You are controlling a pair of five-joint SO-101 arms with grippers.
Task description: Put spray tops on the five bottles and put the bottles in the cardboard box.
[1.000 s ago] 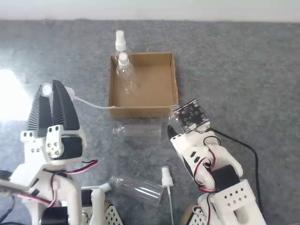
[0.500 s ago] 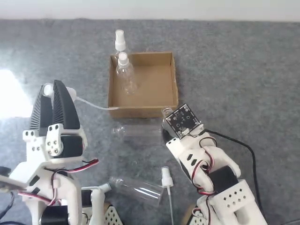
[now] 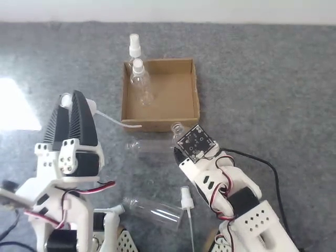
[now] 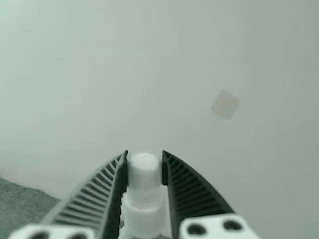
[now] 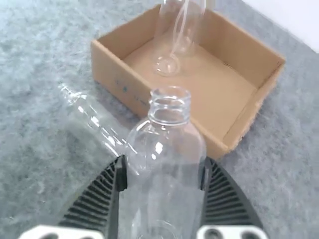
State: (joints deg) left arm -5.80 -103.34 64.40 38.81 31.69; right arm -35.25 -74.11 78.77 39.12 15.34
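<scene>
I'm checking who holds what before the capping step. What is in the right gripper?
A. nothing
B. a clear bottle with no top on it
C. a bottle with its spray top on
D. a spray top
B: in the right wrist view the right gripper is shut on a clear bottle with a bare open neck; the spray top is in the left gripper.

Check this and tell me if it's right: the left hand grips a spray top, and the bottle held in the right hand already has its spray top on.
Not quite. The bottle in the right hand has no spray top on: the right wrist view shows its neck open and bare. The rest stands: the left hand grips a spray top.
</scene>
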